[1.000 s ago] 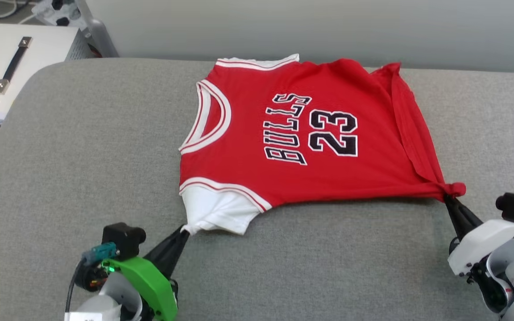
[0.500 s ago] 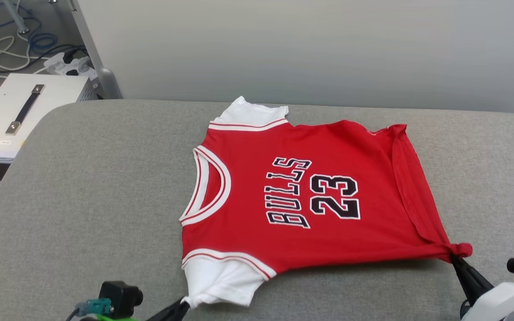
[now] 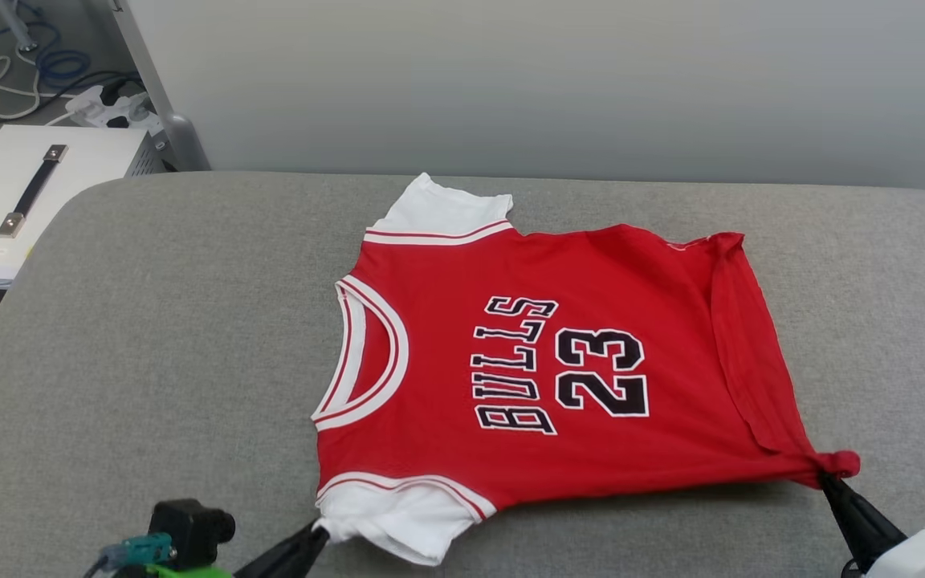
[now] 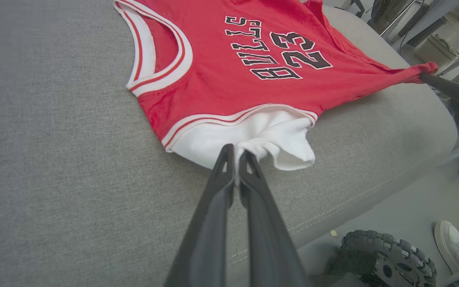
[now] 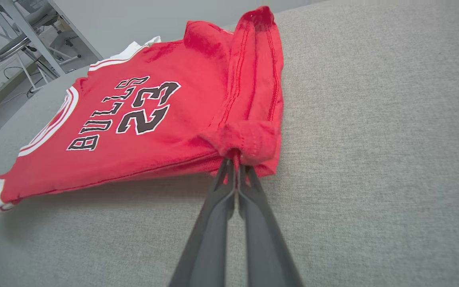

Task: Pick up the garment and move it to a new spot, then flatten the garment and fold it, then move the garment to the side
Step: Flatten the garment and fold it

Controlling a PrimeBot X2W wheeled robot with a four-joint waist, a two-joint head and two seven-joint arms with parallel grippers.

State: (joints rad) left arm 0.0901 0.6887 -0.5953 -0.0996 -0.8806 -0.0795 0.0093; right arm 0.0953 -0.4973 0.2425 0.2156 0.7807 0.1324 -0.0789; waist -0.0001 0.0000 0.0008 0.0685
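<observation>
1. Red jersey-style T-shirt with white sleeves and black "BULLS 23" print lies spread on grey fabric pad.
2. Left gripper: fingers closed, pinching white sleeve edge.
3. Right gripper: fingers closed, pinching red hem corner.

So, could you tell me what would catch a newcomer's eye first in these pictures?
The red garment with its black "BULLS 23" print lies spread across the middle of the grey cushion. The left gripper is shut on its near white sleeve, and the right gripper pinches its bunched hem corner.
</observation>
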